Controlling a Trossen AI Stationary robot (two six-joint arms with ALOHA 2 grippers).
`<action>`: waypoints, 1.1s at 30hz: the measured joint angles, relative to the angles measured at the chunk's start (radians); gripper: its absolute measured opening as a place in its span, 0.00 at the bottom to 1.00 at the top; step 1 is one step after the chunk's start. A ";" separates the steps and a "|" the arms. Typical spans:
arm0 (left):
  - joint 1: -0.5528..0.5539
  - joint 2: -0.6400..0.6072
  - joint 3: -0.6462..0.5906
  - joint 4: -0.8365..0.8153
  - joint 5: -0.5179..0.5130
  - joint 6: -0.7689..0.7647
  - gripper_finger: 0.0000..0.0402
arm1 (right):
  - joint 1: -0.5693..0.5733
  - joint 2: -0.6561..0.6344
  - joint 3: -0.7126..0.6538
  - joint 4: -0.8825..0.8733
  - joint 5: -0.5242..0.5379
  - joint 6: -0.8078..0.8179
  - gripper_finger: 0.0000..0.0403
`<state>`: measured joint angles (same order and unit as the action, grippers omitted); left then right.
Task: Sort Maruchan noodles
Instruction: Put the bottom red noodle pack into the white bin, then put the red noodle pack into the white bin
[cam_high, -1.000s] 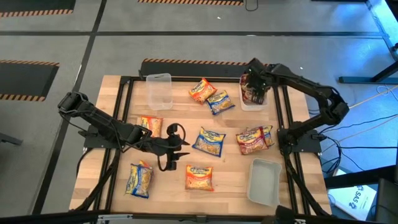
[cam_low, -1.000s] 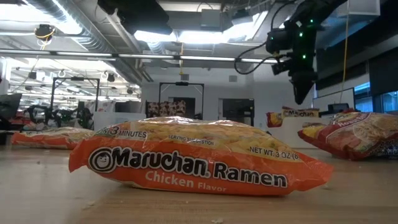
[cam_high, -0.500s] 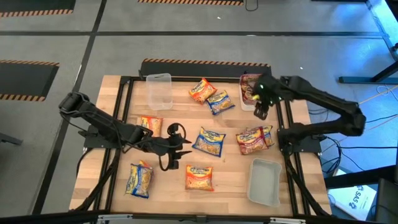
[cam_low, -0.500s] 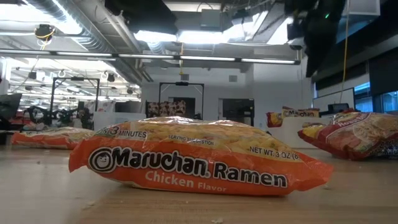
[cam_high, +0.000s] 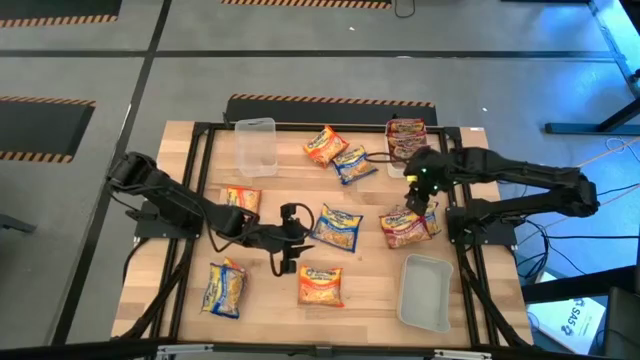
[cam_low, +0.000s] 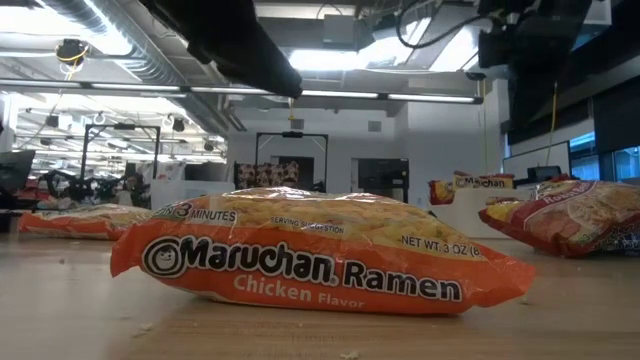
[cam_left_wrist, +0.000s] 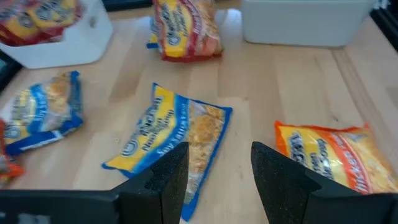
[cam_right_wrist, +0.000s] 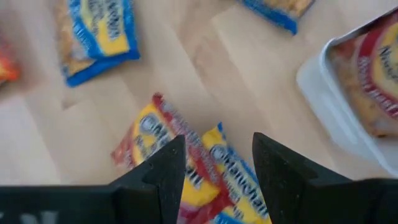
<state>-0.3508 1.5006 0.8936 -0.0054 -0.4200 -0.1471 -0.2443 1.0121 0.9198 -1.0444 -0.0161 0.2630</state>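
Note:
Maruchan noodle packets lie flat and scattered on the wooden table. My left gripper (cam_high: 296, 238) stands open, well above the table just left of a blue-and-yellow packet (cam_high: 337, 227); in the left wrist view that packet (cam_left_wrist: 174, 134) lies just ahead of the open fingers (cam_left_wrist: 217, 180). My right gripper (cam_high: 415, 203) hangs open, pointing steeply down, above a red packet (cam_right_wrist: 158, 140) that overlaps a blue-and-yellow one (cam_right_wrist: 239, 177). Both show as a small pile (cam_high: 408, 225) in the high view. Neither gripper holds anything.
A clear tub (cam_high: 405, 140) at the far right holds red packets. An empty clear tub (cam_high: 255, 145) stands far left, another (cam_high: 425, 290) near right. Orange packets (cam_high: 325, 145) (cam_high: 240, 200) (cam_high: 320, 285) and blue ones (cam_high: 352, 163) (cam_high: 223, 290) lie around.
My right gripper has swung away from the far tub toward the table's near edge and now hangs over the red-and-blue pile, turned about as it went. My left gripper has moved toward the table's right edge and a little down, closer to the blue-and-yellow packet.

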 joint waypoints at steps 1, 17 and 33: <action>0.000 0.003 0.000 -0.001 0.006 -0.001 0.42 | 0.000 0.002 -0.007 0.015 0.019 0.005 0.42; 0.000 0.008 0.000 -0.001 0.071 -0.006 0.42 | -0.124 0.003 -0.176 0.038 -0.179 0.047 0.67; 0.000 0.008 0.000 0.002 0.071 -0.007 0.42 | -0.201 0.044 -0.329 0.138 -0.421 0.032 0.67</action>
<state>-0.3508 1.5085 0.8936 -0.0037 -0.3487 -0.1539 -0.4454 1.0562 0.5907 -0.9063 -0.4369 0.2950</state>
